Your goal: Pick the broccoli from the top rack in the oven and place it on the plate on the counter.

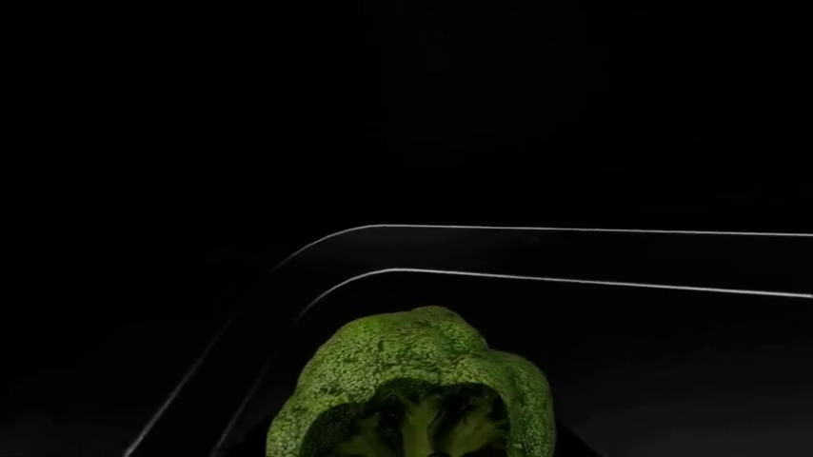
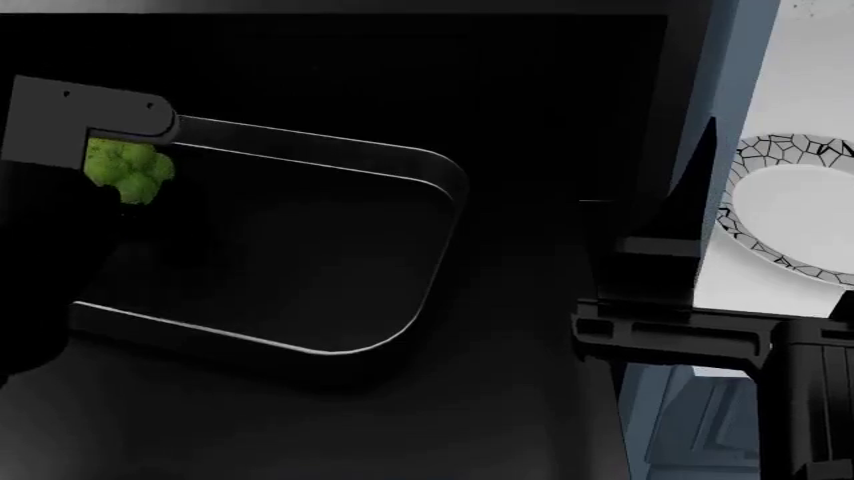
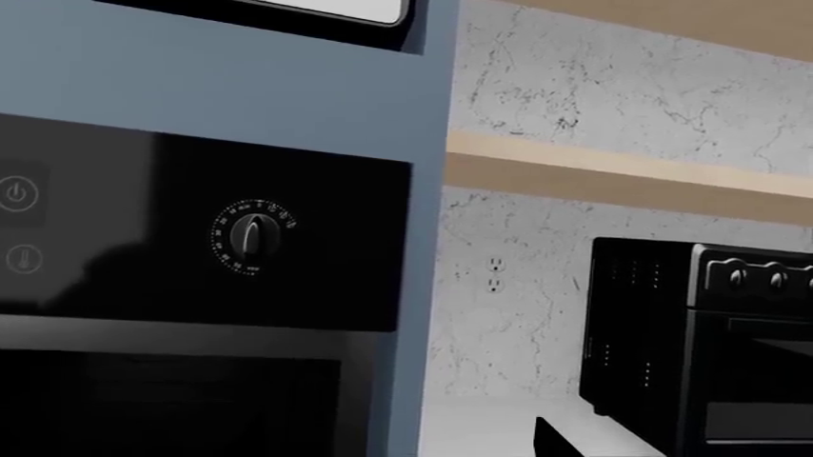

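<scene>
Broccoli [image 2: 128,170] sits at top rack [image 2: 400,160] far corner beside left end effector [image 2: 94,130]; both end effectors' states cannot be determined.

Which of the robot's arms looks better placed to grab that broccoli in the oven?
The left, I'd judge. Its wrist camera looks straight at the broccoli on the top rack, and the head view shows the left arm right by it. The right arm's camera faces the oven's dial outside.
</scene>
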